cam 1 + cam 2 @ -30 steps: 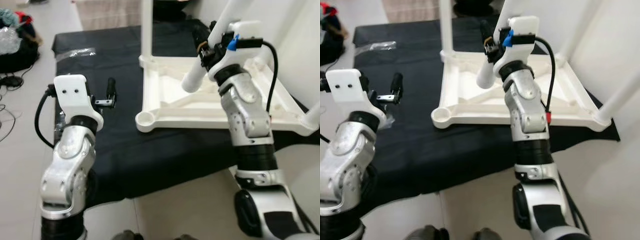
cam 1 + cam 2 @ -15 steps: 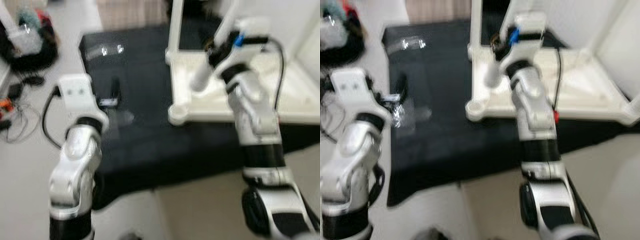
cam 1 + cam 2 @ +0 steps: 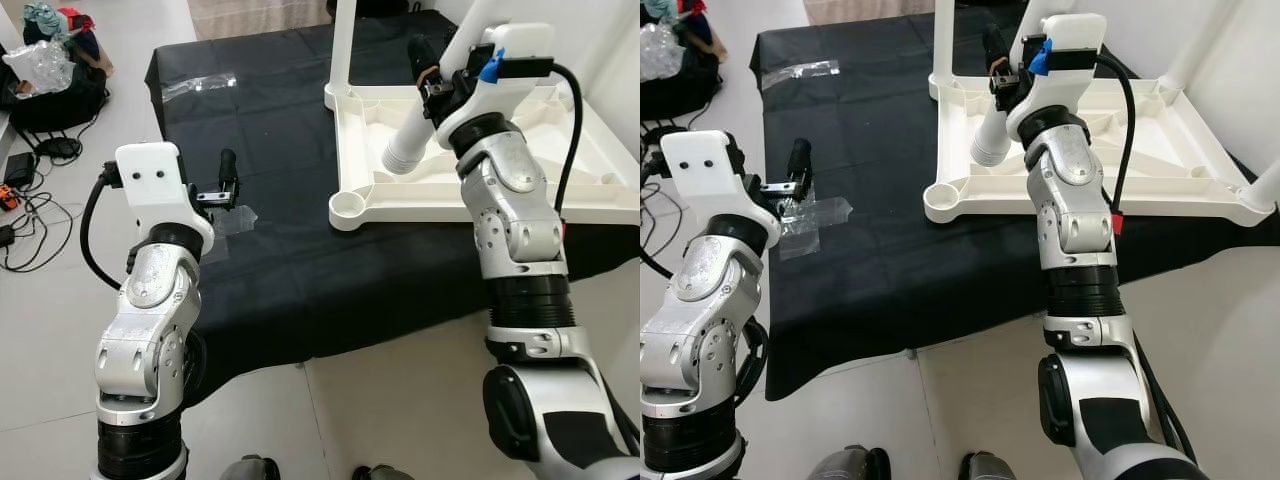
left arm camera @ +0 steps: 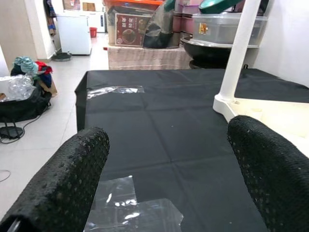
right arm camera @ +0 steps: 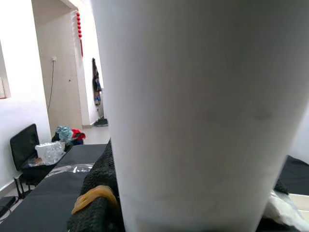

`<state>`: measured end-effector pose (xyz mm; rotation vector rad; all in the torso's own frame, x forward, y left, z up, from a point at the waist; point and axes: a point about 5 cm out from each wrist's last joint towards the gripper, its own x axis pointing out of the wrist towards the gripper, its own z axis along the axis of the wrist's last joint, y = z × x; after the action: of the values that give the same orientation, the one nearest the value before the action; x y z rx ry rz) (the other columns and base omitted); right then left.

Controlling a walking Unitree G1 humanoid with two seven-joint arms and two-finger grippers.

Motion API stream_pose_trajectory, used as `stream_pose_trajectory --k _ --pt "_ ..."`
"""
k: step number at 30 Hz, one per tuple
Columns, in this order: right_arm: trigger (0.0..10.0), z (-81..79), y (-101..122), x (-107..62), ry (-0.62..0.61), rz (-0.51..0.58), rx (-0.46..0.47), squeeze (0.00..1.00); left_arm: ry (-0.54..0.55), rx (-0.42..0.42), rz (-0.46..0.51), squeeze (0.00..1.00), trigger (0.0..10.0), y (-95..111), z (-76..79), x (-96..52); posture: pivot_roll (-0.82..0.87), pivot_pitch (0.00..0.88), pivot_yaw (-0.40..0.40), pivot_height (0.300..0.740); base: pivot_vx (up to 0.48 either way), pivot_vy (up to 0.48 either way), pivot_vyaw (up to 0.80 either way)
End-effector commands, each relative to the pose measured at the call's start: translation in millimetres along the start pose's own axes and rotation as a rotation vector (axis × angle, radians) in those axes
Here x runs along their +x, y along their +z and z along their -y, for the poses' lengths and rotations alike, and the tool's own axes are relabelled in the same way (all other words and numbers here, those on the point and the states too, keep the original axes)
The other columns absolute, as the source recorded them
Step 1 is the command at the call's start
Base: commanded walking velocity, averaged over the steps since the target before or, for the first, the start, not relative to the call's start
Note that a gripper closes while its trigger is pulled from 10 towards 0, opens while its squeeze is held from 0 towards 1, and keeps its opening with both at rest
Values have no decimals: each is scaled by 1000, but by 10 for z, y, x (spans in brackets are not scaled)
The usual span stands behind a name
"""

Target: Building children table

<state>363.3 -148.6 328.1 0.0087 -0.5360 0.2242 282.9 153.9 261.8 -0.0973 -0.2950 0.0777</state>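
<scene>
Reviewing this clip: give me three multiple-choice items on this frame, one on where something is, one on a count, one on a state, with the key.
1. Where does the upturned white tabletop lie?
A. on the black cloth
B. on bare tiles
C. on a chair

2. How many legs stand fitted in the tabletop's corners?
A. none
B. one
C. at least two

3. What is the right gripper doing?
A. hanging open
B. shut on a loose white leg
C. pressing the cloth

Key: 1 A, the black cloth shows around its rim. 2 C, one upright leg at the far left corner, another at the near right. 3 B, its fingers clamp the loose white leg, held at a slant.
</scene>
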Motion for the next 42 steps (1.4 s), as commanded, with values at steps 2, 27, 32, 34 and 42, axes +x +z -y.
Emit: stream_pose_trajectory --k 2,27,32,34,42 --pt "10000 -41 17 -12 26 16 -27 0 -5 -7 -8 0 10000 -6 14 -6 40 177 -53 740 0 0 653" --pt "10000 -236 -96 -117 71 -21 0 0 -32 -10 5 0 10000 -3 83 -53 37 140 -58 740 140 -195 256" --pt "10000 -227 -73 -99 71 -17 -4 0 -8 -22 2 0 10000 -9 41 -48 35 137 -64 740 74 -49 0" --pt "10000 -220 -66 -90 69 -15 -6 0 -9 -24 2 0 10000 -10 41 -49 35 137 -64 740 0 0 0" --pt "10000 -176 10 45 97 1 4 0 -51 -22 -18 0 10000 -52 75 -84 33 132 -69 740 0 0 0"
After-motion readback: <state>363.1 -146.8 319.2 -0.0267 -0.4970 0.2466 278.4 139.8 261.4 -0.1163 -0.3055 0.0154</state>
